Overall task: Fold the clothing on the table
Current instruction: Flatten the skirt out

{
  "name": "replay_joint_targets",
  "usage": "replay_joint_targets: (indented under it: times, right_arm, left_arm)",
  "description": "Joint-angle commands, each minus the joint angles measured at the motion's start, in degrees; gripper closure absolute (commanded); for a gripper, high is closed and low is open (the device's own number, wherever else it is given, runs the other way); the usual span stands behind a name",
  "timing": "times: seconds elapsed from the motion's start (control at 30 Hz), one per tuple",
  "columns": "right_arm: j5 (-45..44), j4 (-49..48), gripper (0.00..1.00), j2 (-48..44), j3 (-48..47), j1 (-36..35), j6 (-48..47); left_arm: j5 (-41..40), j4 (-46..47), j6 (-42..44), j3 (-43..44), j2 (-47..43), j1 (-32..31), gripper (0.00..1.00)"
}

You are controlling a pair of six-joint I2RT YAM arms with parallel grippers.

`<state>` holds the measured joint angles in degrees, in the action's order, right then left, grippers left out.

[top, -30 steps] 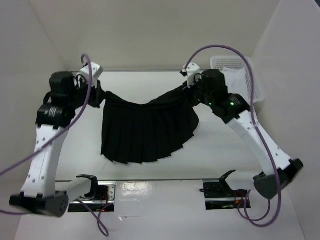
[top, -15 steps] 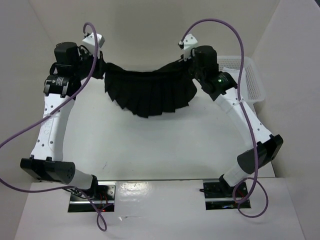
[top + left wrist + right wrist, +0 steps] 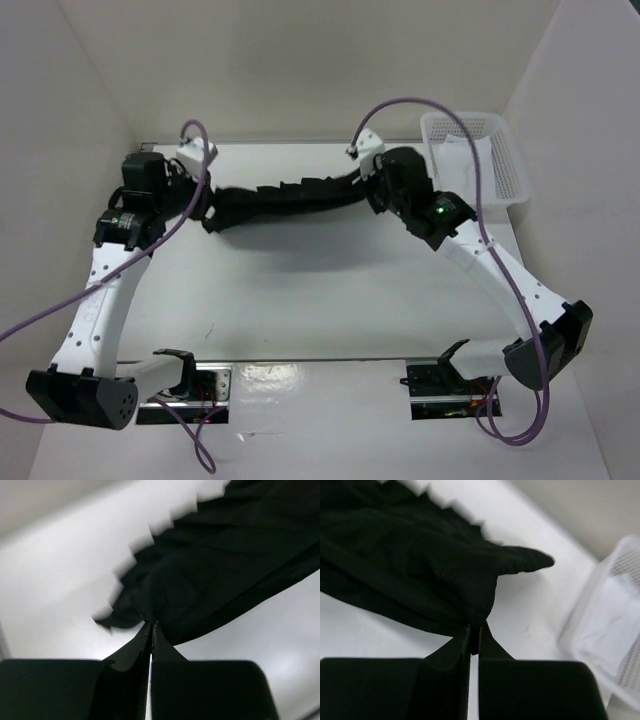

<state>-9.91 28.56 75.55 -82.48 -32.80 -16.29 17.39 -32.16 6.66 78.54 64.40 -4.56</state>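
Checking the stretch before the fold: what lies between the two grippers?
The black garment, pinched by the left gripper and right gripper, spans it in the top view.

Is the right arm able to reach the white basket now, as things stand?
Probably yes: the basket stands just beside the right tool, nothing between. But that tool is shut on the clothing, so it is not free.

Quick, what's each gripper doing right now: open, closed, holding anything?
Left gripper: closed, pinching one end of the black garment.
Right gripper: closed, pinching the other end of the black garment.
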Motion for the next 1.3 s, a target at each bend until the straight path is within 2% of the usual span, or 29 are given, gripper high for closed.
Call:
replay_joint_targets:
  times: [0.0,0.17,0.4,0.53,0.63,0.97,1.0,1.07,1.1,1.13,1.17,1.2,1.27]
  right_arm:
    - [-0.91,6.32,1.00,-0.93,7.23,-2.53,-1.46]
    - [7.07,16.95,1.00,-0.67,11.02,-5.42,-3.21]
    - [10.78,25.57,1.00,0.56,11.02,-12.89,-4.35]
    - [11.31,26.99,1.00,3.37,13.12,-16.77,-4.36]
    - [11.32,27.61,1.00,5.30,14.71,-19.32,-3.83]
    - [11.23,26.99,0.99,6.62,16.47,-19.85,-4.45]
    - [12.27,27.86,0.90,6.63,17.08,-19.85,-5.14]
    - [14.38,31.11,0.80,7.16,17.09,-19.85,-7.69]
    - [17.09,32.34,0.69,7.16,17.09,-19.85,-8.48]
    - [18.16,33.57,0.59,7.16,15.87,-19.85,-9.27]
    - [19.04,35.41,0.52,7.16,15.86,-19.85,-9.89]
    - [19.66,36.04,0.41,7.16,14.46,-19.85,-10.68]
    - [20.46,37.18,0.32,6.46,13.40,-19.85,-10.69]
  left_arm:
    - [-3.94,-7.89,4.85,-8.65,0.64,0.69,1.00]
    - [-3.94,-15.63,10.64,-12.19,-2.42,0.69,1.00]
    - [-0.96,-24.43,16.81,-10.52,-4.28,-0.45,1.00]
    - [-0.95,-26.72,18.22,-9.99,-4.28,-1.51,0.93]
    - [-1.65,-27.34,18.83,-9.99,-3.58,-2.12,0.93]
    - [-6.31,-26.20,20.06,-11.66,-2.44,-2.12,0.91]
    - [-6.31,-26.89,20.93,-11.66,-2.44,-2.12,0.91]
    - [-5.79,-28.56,22.86,-11.66,-2.96,-2.12,0.91]
    - [-5.79,-29.27,23.75,-10.96,-2.97,-2.12,0.89]
    - [-5.79,-30.40,24.62,-10.43,-3.84,-2.12,0.83]
    - [-5.79,-30.42,26.03,-10.43,-4.80,-2.12,0.83]
    - [-6.31,-31.29,26.82,-9.64,-5.42,-2.12,0.80]
    - [-6.84,-32.00,27.45,-8.67,-7.00,-2.12,0.71]
